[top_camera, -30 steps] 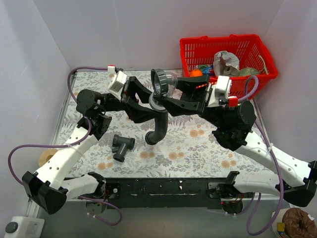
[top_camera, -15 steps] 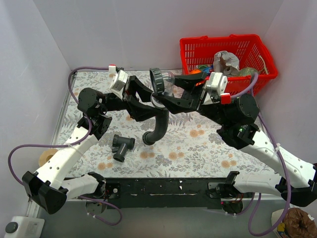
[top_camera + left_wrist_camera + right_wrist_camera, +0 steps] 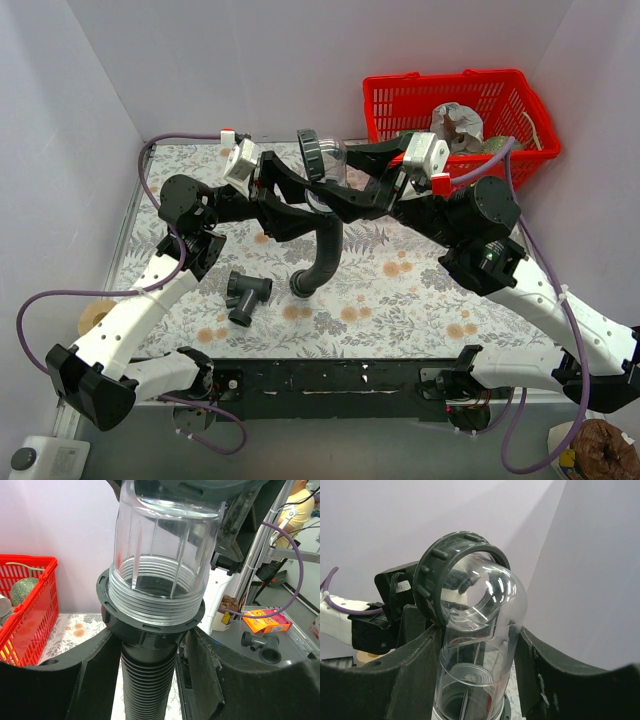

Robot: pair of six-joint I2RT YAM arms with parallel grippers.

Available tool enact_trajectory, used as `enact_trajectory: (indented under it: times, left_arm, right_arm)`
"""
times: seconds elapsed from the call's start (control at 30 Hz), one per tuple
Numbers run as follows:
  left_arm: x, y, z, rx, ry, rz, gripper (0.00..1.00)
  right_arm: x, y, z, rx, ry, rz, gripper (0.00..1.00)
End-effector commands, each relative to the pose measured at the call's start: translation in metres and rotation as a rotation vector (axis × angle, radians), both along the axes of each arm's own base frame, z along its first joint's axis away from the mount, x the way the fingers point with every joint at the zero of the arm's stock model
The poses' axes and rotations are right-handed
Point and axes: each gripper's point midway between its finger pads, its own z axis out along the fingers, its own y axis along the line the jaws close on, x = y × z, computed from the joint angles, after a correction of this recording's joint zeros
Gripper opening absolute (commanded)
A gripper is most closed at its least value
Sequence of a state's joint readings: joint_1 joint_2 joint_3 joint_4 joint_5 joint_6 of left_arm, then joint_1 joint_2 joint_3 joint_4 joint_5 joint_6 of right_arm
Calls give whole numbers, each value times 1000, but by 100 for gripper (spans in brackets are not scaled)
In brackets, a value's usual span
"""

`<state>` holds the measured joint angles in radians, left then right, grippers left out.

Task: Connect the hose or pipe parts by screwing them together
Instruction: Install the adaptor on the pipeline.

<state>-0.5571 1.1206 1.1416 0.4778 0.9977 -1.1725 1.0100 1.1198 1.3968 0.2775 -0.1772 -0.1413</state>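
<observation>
The hose (image 3: 325,250) is clamped below its collar (image 3: 150,630) by the left gripper (image 3: 148,680), raised centrally, so the clear elbow (image 3: 480,605), gripped by the right gripper (image 3: 475,680), can be threaded in. The T-fitting (image 3: 247,295) lies near left.

The floral surface (image 3: 400,300) is lit brightly and evenly from overhead, with only soft shadows cast beneath the arms. White glare streaks are caught on the clear elbow (image 3: 487,605); the fingers (image 3: 50,690) of the left claw (image 3: 150,640) are rendered dark and slightly blurred.
</observation>
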Motion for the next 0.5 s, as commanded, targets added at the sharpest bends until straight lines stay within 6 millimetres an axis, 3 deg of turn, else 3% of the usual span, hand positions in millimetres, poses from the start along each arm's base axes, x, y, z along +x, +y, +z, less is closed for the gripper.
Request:
enact_trajectory:
  times: [0.0, 0.13, 0.2, 0.23, 0.3, 0.47]
  left_arm:
    - [-28, 13, 42, -97, -182, -7, 0]
    - [-28, 15, 45, -107, -188, 2, 0]
    - [-28, 15, 47, -113, -189, 9, 0]
    - [-28, 16, 48, -115, -190, 13, 0]
    - [-28, 16, 49, -118, -189, 17, 0]
    - [-29, 17, 53, -123, -196, 22, 0]
  right_arm:
    - [25, 11, -33, -109, 98, -71, 1]
    - [24, 11, -41, -91, 126, -61, 1]
    - [26, 13, -55, -98, 140, -62, 1]
    - [24, 10, -50, -70, 132, -59, 1]
    - [24, 11, -62, -71, 145, -57, 1]
    - [26, 14, -70, -88, 160, -58, 1]
